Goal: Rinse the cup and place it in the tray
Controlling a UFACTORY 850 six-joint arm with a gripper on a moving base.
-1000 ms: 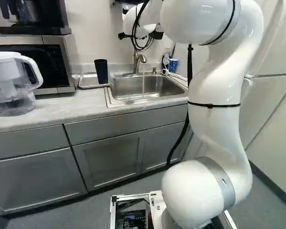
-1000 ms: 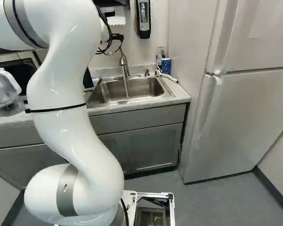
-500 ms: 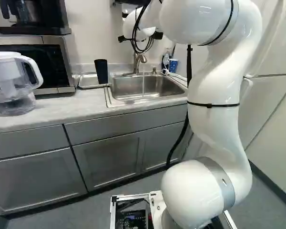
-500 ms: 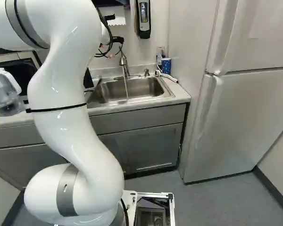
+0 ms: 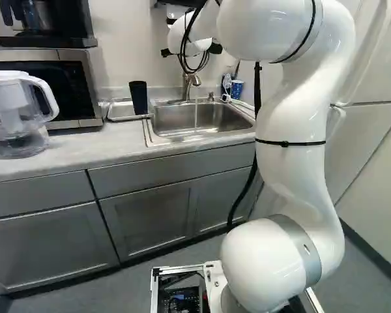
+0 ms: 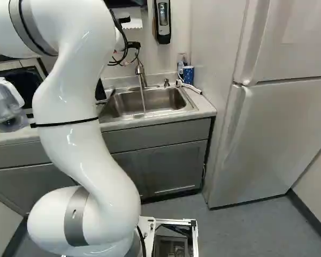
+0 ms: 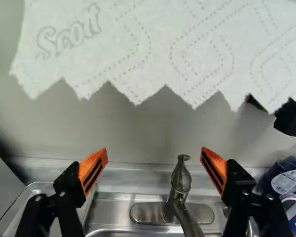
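Taking the faucet (image 5: 190, 81) as your landmark, you have the clear pitcher (image 5: 16, 117) with its white lid farthest to its left on the table (image 5: 85, 147), and next the microwave (image 5: 36, 88) with the coffee maker (image 5: 49, 23) on top. Nearer the faucet, still on its left, the tray (image 5: 119, 117) lies beside the sink, and your dark cup (image 5: 138, 98) stands upright in it. The sink (image 5: 176, 120) spreads in front of the faucet, and water (image 5: 195, 116) runs down into it. Your gripper (image 5: 191, 51) hangs above the faucet; its fingers (image 7: 92, 170) are spread wide, and in the wrist view the faucet shows between them, with the ragged-edged paper towel (image 7: 138, 59) hanging ahead and higher. Just right of the faucet you can see the blue patterned cup (image 6: 188, 74) and the white hose (image 6: 190, 87); the black wall dispenser (image 6: 163, 24) is above and right of it, and the fridge (image 6: 278, 134) stands farthest right.
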